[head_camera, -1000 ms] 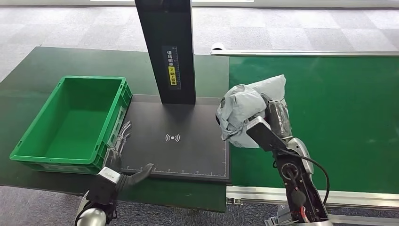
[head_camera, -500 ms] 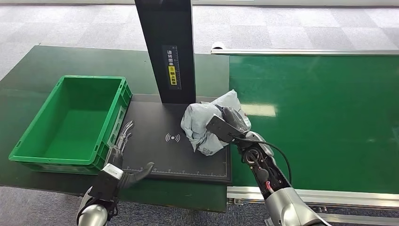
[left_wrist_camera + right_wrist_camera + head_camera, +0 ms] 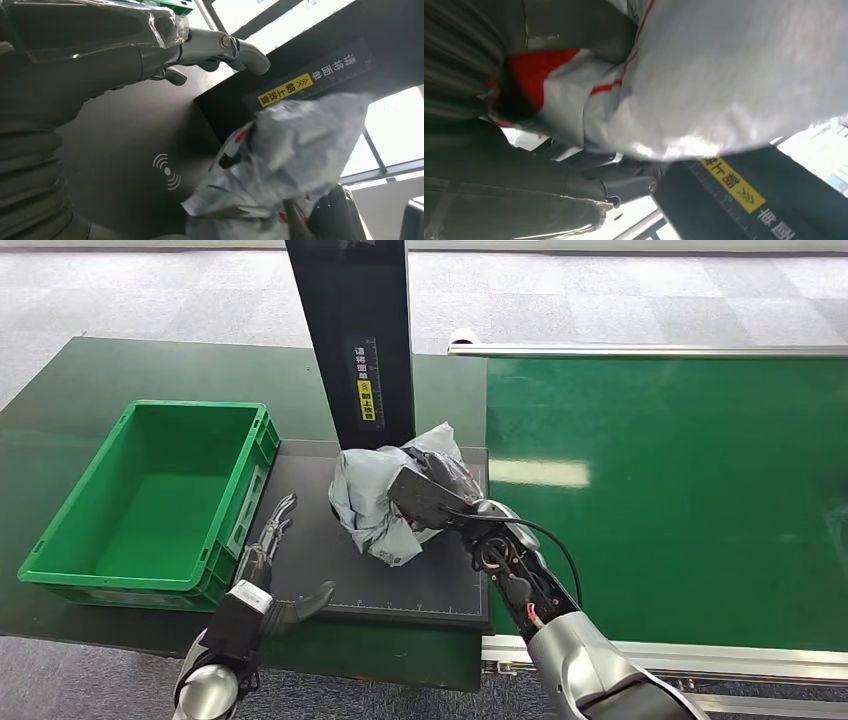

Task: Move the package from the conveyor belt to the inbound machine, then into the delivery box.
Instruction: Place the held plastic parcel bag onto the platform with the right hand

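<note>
Package [image 3: 375,502] still in right hand [image 3: 430,490] over inbound machine [image 3: 320,570], just beyond empty, spread left hand [image 3: 262,558]; scan step under way, now releasing it onto the plate

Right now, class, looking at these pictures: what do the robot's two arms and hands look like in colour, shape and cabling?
Both arms are silver and rounded near the body, turning dark toward the wrist. The right hand is dark, on a black forearm with exposed red wiring and a thin black cable looping beside it. The left hand has slim silvery fingers, a thick dark thumb and a grey ribbed wrist cover.
</note>
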Robot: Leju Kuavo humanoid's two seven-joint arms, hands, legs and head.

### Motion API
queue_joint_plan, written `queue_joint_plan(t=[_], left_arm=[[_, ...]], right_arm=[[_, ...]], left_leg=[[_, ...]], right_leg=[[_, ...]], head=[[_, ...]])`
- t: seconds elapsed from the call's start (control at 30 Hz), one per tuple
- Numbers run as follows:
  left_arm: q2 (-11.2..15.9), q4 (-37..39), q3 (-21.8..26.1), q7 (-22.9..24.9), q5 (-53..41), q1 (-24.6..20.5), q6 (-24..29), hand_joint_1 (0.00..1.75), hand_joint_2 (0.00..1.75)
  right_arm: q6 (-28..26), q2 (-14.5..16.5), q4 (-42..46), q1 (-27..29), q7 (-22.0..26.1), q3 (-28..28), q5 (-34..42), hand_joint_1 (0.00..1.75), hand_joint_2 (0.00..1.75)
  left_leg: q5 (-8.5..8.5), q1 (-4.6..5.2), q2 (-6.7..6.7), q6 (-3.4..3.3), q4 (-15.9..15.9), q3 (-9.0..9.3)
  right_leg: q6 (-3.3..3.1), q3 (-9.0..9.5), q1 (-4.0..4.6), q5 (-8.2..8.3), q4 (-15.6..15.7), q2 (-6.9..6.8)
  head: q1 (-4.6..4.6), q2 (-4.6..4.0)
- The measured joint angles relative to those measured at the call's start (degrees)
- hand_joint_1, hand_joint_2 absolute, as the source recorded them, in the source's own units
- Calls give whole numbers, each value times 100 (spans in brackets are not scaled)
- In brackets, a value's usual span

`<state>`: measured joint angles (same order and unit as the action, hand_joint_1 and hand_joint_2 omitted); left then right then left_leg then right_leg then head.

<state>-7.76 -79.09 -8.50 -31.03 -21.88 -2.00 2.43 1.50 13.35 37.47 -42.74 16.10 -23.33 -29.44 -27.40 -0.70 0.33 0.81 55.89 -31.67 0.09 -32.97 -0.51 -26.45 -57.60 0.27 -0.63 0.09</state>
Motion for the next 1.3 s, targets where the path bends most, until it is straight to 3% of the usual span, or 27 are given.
queue_joint_plan(t=[0.4,0.63,0.77,0.93,1.07,1.3], left_arm=[[-6,53,7,7,-69,-12,73,0,175],[-3,-107,-22,97,-784,-38,412,0,175],[-3,-140,-305,448,-1879,-150,560,0,175],[-65,496,-730,933,-2799,-655,980,0,175],[-176,1708,-945,1296,-3546,-1437,1579,0,175],[-435,3831,-1259,2240,-4632,-2667,2121,1,175]], right_arm=[[-10,135,-611,-233,-112,-81,98,0,0],[-109,10,-499,-89,273,11,421,0,0],[-240,-60,301,397,742,200,998,0,0],[-623,-201,2182,1361,1047,316,1618,0,0],[-960,-409,3694,2132,1318,339,1848,0,175],[-1070,-581,5222,2805,1911,389,2033,0,175]], left_leg=[[0,1,-2,0,1,1],[1,1,-3,0,2,4],[0,1,-5,0,3,3],[0,3,-17,-1,5,1],[1,3,-23,-2,5,1],[2,3,-14,-2,5,2]], right_leg=[[0,0,-1,0,1,-1],[0,1,-1,0,1,-1],[0,-1,-2,0,2,-2],[1,-2,-3,0,4,-16],[-1,3,-3,1,5,-25],[-2,3,-3,4,5,-23]], head=[[0,0],[1,0],[0,0],[0,0],[1,0],[0,0]])
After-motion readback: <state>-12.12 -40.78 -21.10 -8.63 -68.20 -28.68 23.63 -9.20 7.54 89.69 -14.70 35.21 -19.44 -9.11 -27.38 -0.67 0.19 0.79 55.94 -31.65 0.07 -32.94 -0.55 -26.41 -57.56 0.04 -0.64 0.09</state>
